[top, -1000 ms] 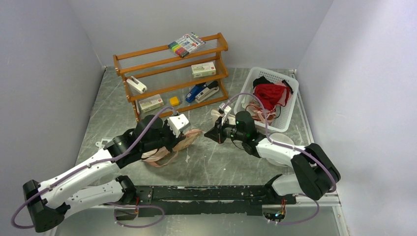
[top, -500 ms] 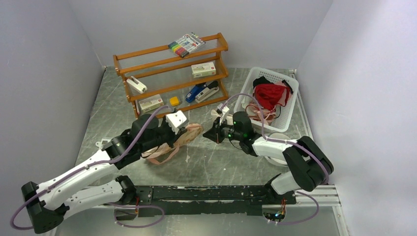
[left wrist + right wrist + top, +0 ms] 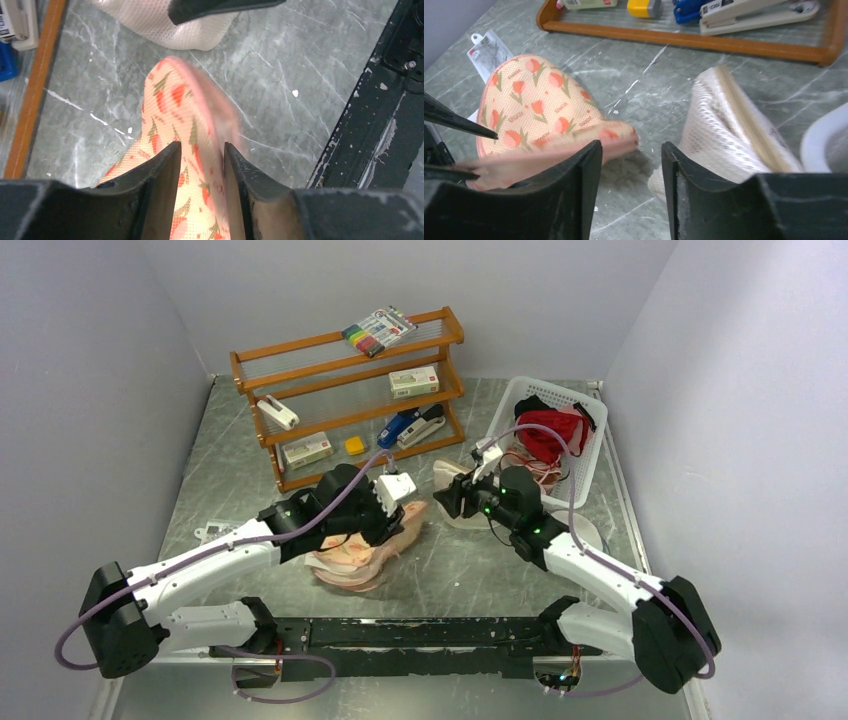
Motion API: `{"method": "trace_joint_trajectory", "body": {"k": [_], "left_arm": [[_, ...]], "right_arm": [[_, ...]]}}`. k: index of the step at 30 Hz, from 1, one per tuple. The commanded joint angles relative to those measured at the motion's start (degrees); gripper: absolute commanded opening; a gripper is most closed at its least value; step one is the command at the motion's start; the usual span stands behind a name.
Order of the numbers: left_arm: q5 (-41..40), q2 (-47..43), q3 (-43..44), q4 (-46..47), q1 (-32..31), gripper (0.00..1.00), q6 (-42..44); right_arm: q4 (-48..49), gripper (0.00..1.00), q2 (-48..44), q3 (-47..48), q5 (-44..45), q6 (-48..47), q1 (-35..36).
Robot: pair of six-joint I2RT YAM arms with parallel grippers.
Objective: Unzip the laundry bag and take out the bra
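Now: bag dragged toward centre, right arm backed off

Left arm has stretched rightward over the past second, taking the laundry bag [image 3: 365, 548] with it. The bag lies bunched mid-surface [image 3: 450, 575], in front of the rack. Left pincer [image 3: 201, 147] is opening on the floral fabric, with a fold still between its fingers. The bag's far edge is blurred in both wrist views, so it is probably moving. Right pincer [image 3: 631, 150] has drawn back toward the basket side. Its fingers stand parted with nothing between them, the bag tip is just ahead, and the cream mesh cone [image 3: 724, 125] is just beside it.

Judgement: this is repositioning, not unzipping. No opening shows, and I cannot tell where the zip pull sits.

Containers:
- Wooden rack [image 3: 345, 340]: marker pack [image 3: 380, 328] on top, small boxes and staplers [image 3: 415, 427] on the lower tiers.
- Laundry bag: looks closed. The bra is not visible, presumably inside.
- White basket [image 3: 497, 420], far right: red garment [image 3: 550, 430] with other tangled pieces.
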Motion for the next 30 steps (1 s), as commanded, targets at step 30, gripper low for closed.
{"method": "trace_joint_trajectory", "body": {"k": [30], "left_arm": [[-49.77, -30.45, -9.98, 24.48, 5.13, 0.90, 7.65]], "right_arm": [[-27.24, 0.88, 14.71, 18.99, 8.36, -21.76, 32.93]]}}
